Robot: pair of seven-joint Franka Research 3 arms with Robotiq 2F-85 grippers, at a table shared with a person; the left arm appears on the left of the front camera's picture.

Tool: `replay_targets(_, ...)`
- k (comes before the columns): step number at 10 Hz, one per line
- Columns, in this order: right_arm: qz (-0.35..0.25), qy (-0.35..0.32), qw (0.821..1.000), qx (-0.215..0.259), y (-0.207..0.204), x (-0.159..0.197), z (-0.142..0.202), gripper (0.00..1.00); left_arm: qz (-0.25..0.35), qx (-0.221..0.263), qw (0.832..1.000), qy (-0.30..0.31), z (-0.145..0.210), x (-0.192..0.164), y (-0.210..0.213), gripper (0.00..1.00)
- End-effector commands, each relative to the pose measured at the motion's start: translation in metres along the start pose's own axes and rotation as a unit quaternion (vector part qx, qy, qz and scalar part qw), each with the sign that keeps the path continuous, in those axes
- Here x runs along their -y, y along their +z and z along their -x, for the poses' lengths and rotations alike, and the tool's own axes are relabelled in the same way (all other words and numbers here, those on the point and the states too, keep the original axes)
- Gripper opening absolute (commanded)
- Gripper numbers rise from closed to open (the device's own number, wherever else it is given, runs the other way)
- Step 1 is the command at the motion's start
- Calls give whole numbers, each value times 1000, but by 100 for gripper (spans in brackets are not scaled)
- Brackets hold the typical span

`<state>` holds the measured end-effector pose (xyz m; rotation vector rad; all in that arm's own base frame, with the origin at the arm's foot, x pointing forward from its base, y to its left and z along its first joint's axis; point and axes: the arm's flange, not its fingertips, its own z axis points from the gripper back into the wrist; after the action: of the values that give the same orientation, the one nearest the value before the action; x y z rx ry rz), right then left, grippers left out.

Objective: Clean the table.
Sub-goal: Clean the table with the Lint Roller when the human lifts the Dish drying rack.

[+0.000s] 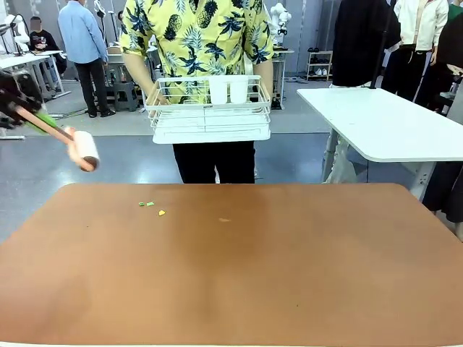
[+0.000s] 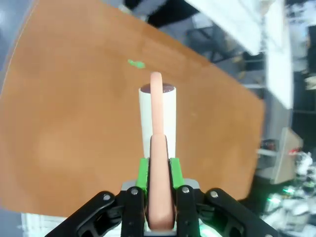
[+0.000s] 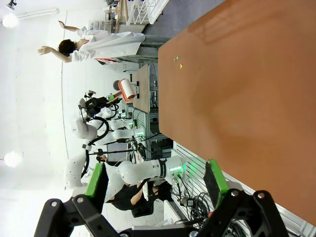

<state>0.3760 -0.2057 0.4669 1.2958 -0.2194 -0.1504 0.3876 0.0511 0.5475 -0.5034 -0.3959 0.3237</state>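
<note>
Several scraps [image 1: 150,205] on the table [image 1: 231,275], lint roller [image 1: 85,152] aloft.
The left gripper [image 2: 159,170] is clamped on the roller's pink handle and holds it in the air at the left of the front view, clear of the reddish-brown top that fills the foreground. The green and yellow scraps lie near the far edge (left of centre). The right gripper [image 3: 155,180] has its fingers wide apart, nothing between them. Across the table a person holds a white wire basket [image 1: 208,119].

A grey floor [image 1: 43,173] was seen, and a white-topped table [image 1: 391,123] was set at the right, a small rack [image 1: 318,65] behind.
</note>
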Motion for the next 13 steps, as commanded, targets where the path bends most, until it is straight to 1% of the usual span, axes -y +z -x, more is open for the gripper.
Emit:
replay_targets(1, -5, 4, 1000, 1, 1, -2, 1, 100, -193, 53, 953, -226, -55, 10, 7, 21)
replay_targets(2, -5, 4, 1000, 1, 1, -2, 1, 100, -257, -18, 926, -276, -70, 16, 0, 21)
replay_targets(3, -5, 4, 1000, 1, 1, -2, 1, 100, -307, -104, 892, -315, -82, 17, -14, 21)
replay_targets(4, -5, 4, 1000, 1, 1, -2, 1, 100, -346, -142, 876, -304, -96, 14, -29, 21)
replay_targets(5, -5, 4, 1000, 1, 1, -2, 1, 100, -351, -166, 868, -309, -106, 12, -39, 21)
replay_targets(6, -5, 4, 1000, 1, 1, -2, 1, 100, -340, -166, 875, -302, -110, 10, -46, 21)
replay_targets(7, -5, 4, 1000, 1, 1, -2, 1, 100, -289, -148, 903, -283, -109, 12, -43, 21)
replay_targets(8, -5, 4, 1000, 1, 1, -2, 1, 100, -339, -154, 889, -268, -101, 1, -58, 21)
replay_targets(12, -5, 4, 1000, 1, 1, -2, 1, 100, -339, -154, 889, -268, -101, 1, -58, 21)
replay_targets(13, -5, 4, 1000, 1, 1, -2, 1, 100, -335, -159, 887, -275, -107, 1, -62, 21)
